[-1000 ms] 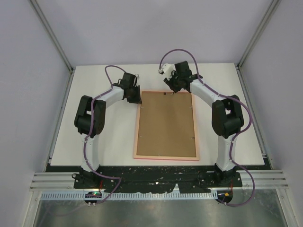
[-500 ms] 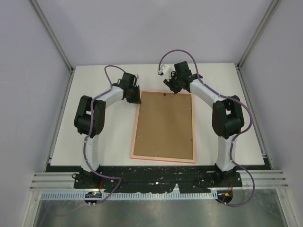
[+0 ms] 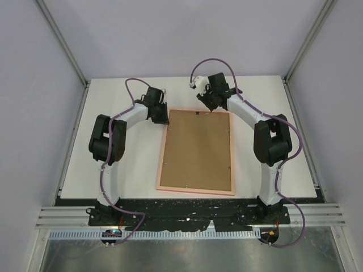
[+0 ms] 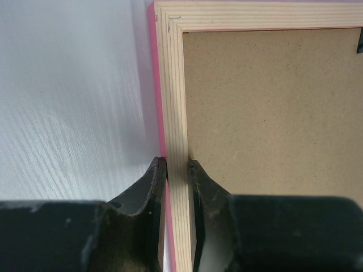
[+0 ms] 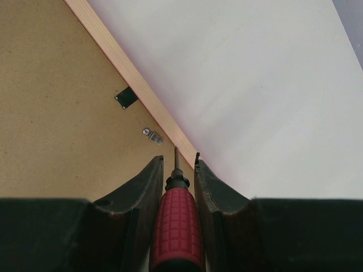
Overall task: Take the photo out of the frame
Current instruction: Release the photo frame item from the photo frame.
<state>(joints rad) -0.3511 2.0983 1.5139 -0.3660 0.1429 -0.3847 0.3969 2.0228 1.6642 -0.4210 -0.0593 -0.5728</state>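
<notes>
frame (image 4: 174, 102) face down, long axis near-to-far, far end rightward

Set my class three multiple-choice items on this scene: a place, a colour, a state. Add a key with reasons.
1. Where do the left fingers grip the frame?
A. left rail, by the far corner
B. near rail
C. right rail
2. The screwdriver in the right fingers has a handle coloured:
A. blue
B. red
C. yellow
3. The frame lies:
A. picture side up
B. on edge
C. back up, backing board showing
Key:
1 A: the left wrist view shows that rail between them.
2 B: its ribbed handle is red.
3 C: the brown board faces up.
</notes>
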